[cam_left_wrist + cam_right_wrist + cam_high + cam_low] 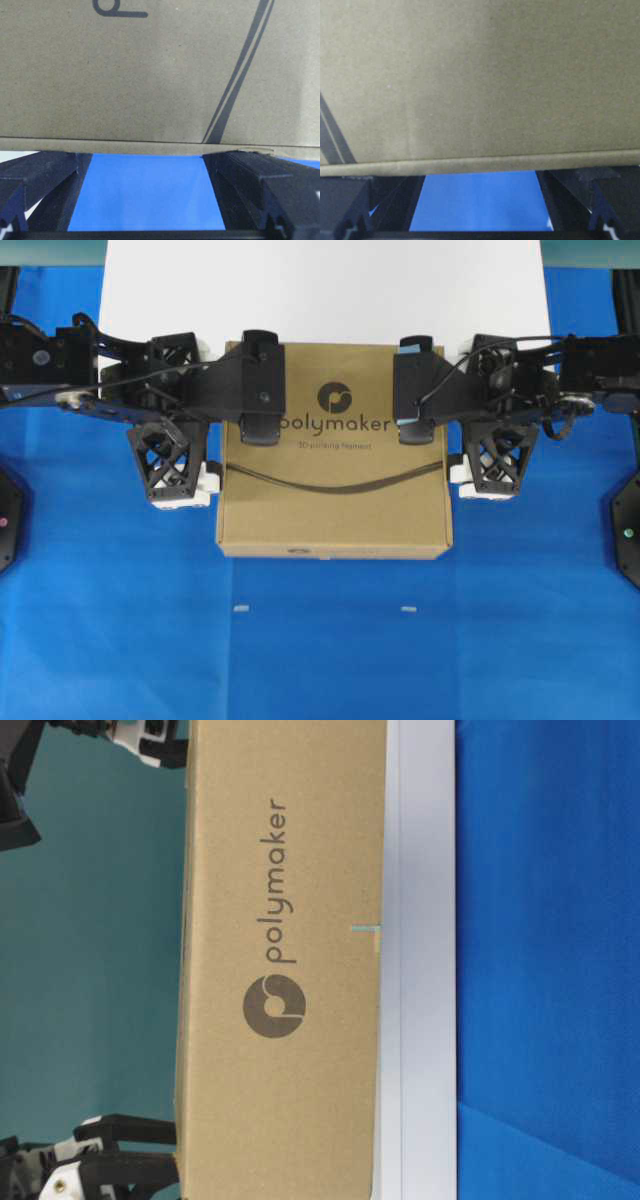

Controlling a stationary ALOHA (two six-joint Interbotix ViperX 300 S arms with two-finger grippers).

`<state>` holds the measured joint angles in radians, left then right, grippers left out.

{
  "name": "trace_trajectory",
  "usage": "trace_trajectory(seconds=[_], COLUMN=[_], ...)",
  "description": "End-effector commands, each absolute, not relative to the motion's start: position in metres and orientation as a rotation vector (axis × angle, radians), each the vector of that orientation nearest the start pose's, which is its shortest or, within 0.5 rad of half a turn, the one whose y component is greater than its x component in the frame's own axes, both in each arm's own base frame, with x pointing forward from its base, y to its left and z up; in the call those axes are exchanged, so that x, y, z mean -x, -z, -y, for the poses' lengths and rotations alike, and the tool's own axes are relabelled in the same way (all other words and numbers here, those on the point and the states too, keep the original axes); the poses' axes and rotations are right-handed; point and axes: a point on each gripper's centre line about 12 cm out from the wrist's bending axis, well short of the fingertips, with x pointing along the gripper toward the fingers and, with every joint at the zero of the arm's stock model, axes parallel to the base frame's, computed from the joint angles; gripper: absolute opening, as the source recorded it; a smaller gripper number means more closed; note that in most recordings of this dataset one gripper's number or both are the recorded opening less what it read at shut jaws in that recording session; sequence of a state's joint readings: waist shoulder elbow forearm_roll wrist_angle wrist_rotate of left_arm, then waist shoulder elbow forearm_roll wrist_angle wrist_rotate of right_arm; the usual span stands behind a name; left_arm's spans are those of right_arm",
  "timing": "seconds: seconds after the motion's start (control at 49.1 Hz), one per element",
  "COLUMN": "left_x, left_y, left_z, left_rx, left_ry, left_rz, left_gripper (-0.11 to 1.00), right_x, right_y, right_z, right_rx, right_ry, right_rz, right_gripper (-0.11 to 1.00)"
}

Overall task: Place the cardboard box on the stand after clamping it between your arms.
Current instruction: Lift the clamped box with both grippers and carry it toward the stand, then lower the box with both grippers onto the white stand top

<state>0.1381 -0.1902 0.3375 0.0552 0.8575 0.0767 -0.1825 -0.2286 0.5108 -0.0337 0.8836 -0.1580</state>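
The brown cardboard box (335, 505) with the "polymaker" logo is clamped between my two arms, one on each side. My left gripper (214, 415) is open, and its fingertips (75, 162) press on the box's left side. My right gripper (456, 415) is open too, with its fingertips against the right side. In the wrist views the box edge (150, 145) (480, 162) lies across both open jaws, with blue cloth showing below it. The white stand (320, 290) lies just behind the box; the box's far edge reaches well past its front edge. In the table-level view the box (280, 970) lies right against the stand (425, 970).
A blue cloth (320, 660) covers the table, with two small white marks (240, 608) (408, 609) in front of the box. Black arm bases sit at the left edge (6, 515) and the right edge (630, 530).
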Motion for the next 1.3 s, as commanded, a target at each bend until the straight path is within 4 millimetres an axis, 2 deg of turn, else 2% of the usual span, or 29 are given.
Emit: trace_trajectory(seconds=[0.0, 0.611, 0.937, 1.283], left_x=[-0.374, -0.382, -0.383, -0.393], left_y=[-0.33, -0.337, -0.332, -0.339], left_z=[-0.066, -0.121, -0.161, -0.192], left_rx=[-0.053, -0.138, -0.145, -0.205], left_ry=[-0.139, -0.205, -0.27, -0.295], left_rz=[-0.863, -0.846, -0.864, -0.855], left_gripper=[0.86, 0.86, 0.86, 0.86], right_x=[-0.35, -0.37, -0.376, -0.38], right_y=[-0.289, -0.289, -0.295, -0.286], right_z=[0.066, 0.121, 0.154, 0.188], right_rx=[0.068, 0.117, 0.125, 0.109], right_ry=[0.093, 0.115, 0.134, 0.134], right_rz=[-0.944, -0.915, -0.895, -0.91], right_gripper=[0.99, 0.99, 0.99, 0.99])
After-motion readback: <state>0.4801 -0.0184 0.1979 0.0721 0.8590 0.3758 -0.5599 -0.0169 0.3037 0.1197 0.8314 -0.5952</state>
